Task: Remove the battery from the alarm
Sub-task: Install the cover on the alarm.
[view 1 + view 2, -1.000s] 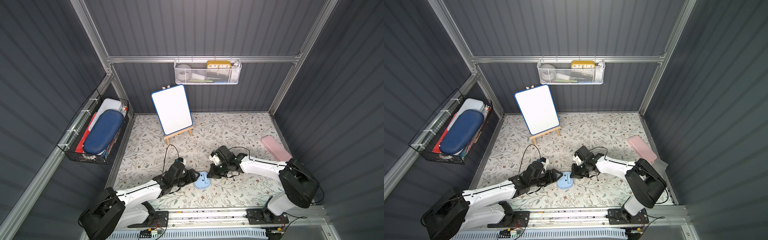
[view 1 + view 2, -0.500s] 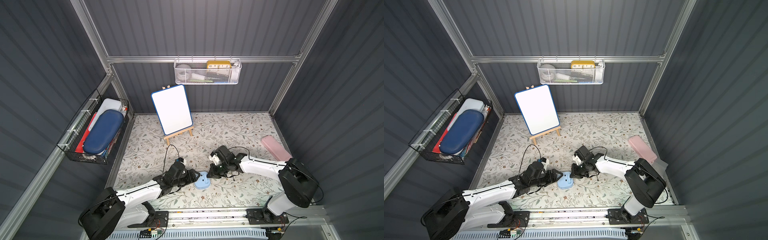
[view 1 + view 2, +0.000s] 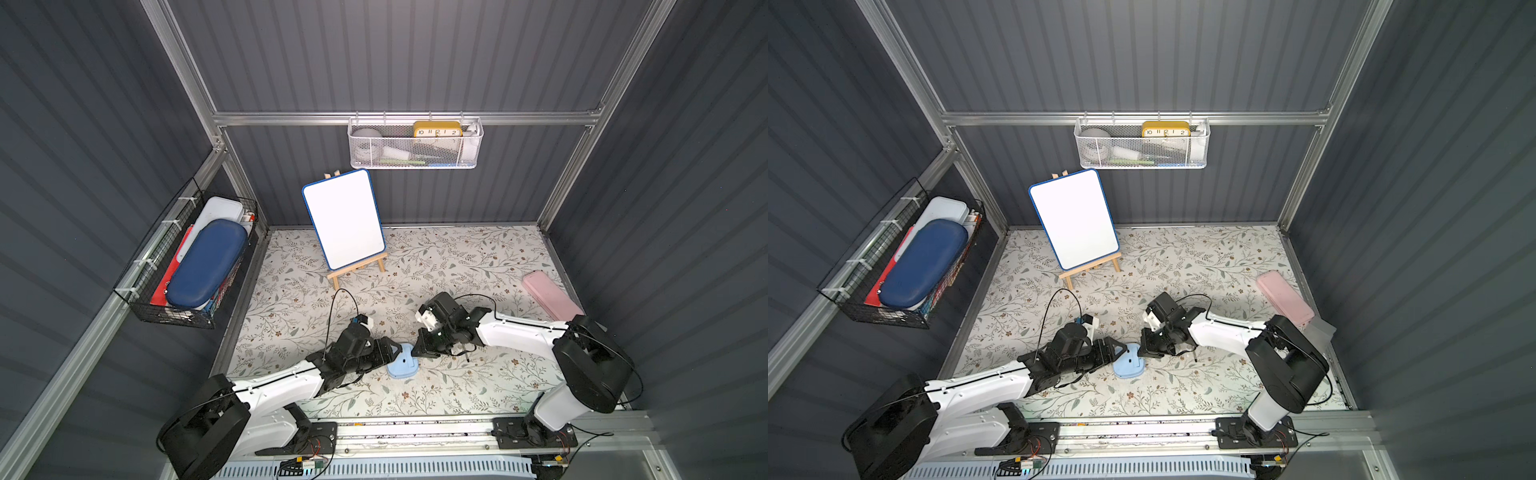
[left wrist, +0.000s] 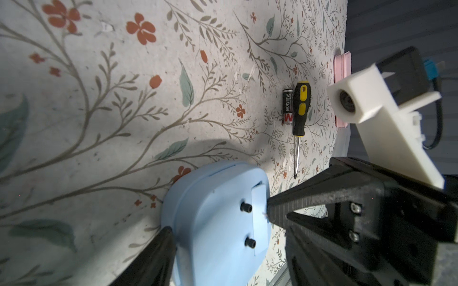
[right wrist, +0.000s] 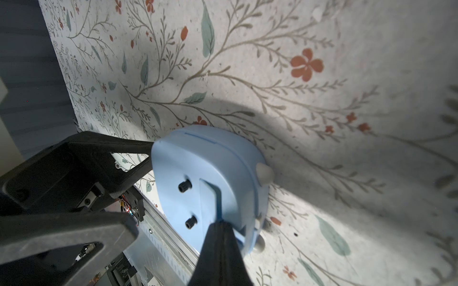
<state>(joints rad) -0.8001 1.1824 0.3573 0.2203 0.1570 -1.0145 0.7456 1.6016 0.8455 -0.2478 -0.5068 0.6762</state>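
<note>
A: Left hand (image 3: 391,352) first?

B: Spread wide, gripping nothing; one finger (image 5: 119,144) laid against the edge of the light-blue rounded-square plastic alarm (image 4: 213,222).

A: And the right hand (image 5: 220,229)?

B: Pressed together to a single tip, empty, touching the alarm's plain back right at the edge of the rectangular panel beside two small black knobs (image 5: 184,185).

A: Lie of the alarm?

B: Face down on the floral-patterned surface (image 4: 124,74), between both hands in both top views.

A: Whereabouts of the small dark cylindrical battery (image 4: 287,106)?

B: Out on the surface, well apart from the alarm, lying flat just beside the black-and-yellow handle of a thin-shafted screwdriver (image 4: 300,106), roughly parallel to it.
</note>
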